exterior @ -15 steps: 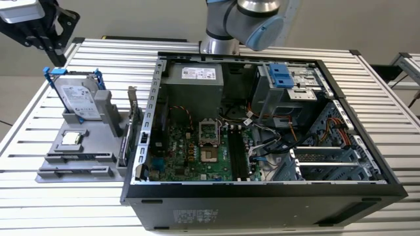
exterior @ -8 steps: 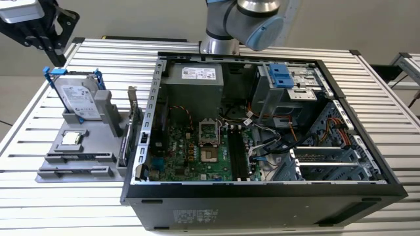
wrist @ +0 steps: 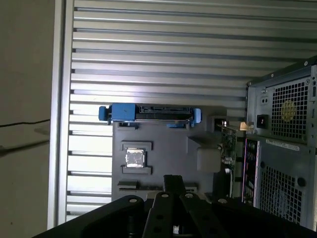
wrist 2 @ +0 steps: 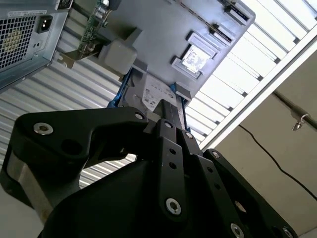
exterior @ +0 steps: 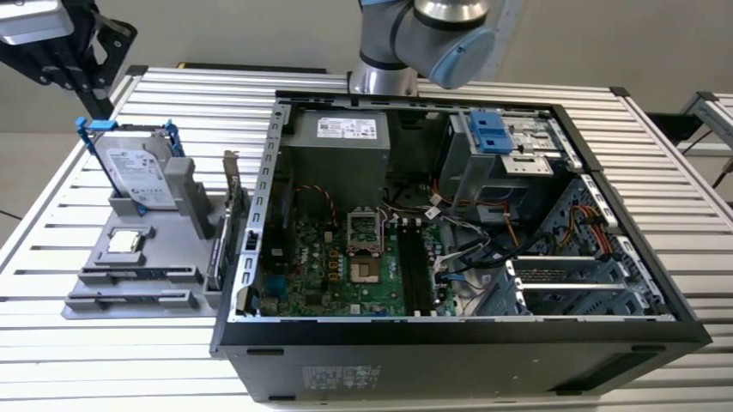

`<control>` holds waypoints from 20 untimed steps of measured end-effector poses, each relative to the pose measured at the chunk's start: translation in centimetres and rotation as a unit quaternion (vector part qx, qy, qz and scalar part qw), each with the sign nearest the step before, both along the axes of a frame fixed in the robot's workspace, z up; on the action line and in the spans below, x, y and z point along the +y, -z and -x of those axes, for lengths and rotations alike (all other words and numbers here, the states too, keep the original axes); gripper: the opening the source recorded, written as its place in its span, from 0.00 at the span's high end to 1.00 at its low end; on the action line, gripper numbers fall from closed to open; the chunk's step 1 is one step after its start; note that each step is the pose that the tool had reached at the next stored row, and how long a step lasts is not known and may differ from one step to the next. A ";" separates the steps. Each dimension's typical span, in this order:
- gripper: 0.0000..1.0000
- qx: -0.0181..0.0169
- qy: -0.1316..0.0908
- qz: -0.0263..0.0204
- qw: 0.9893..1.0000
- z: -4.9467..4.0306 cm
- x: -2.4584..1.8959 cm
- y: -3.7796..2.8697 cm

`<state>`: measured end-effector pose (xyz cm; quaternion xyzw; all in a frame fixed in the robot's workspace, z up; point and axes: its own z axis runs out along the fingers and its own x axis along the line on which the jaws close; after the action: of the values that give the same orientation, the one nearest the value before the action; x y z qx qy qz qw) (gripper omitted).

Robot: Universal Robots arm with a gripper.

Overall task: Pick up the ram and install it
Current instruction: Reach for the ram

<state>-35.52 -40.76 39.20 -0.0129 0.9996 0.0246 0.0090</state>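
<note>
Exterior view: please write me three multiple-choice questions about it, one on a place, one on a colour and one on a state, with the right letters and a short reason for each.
1. Where does the grey parts holder stand, relative to the computer case?
A. On the table, at the exterior view's left of the case
B. Inside the case
C. On top of the case

2. What colour are the rails on the hard drive?
A. Red
B. Blue
C. Yellow

3. In what state is the computer case?
A. Shut by a side panel
B. Open, with the motherboard in sight
C. Wrapped in foil

Answers:
1 A: the holder rests on the slatted table beside the case.
2 B: blue rails run along both edges of the upright drive.
3 B: the motherboard shows through the open side.
</note>
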 end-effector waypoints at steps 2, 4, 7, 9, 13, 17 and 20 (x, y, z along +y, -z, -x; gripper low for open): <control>1.00 0.000 0.000 0.000 1.000 0.00 -0.17 0.00; 1.00 0.000 0.000 0.000 1.000 0.00 -0.38 0.00; 1.00 0.000 0.000 0.000 1.000 0.00 -0.74 0.00; 1.00 0.000 0.000 0.000 1.000 0.00 -0.98 0.00; 1.00 0.001 0.000 0.000 1.000 0.00 -1.46 0.00; 1.00 0.001 0.000 0.000 1.000 0.00 -1.93 0.00; 1.00 0.001 0.000 0.000 1.000 0.00 -2.29 0.00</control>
<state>-35.52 -43.05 39.20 -0.0129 0.9996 0.0246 0.0084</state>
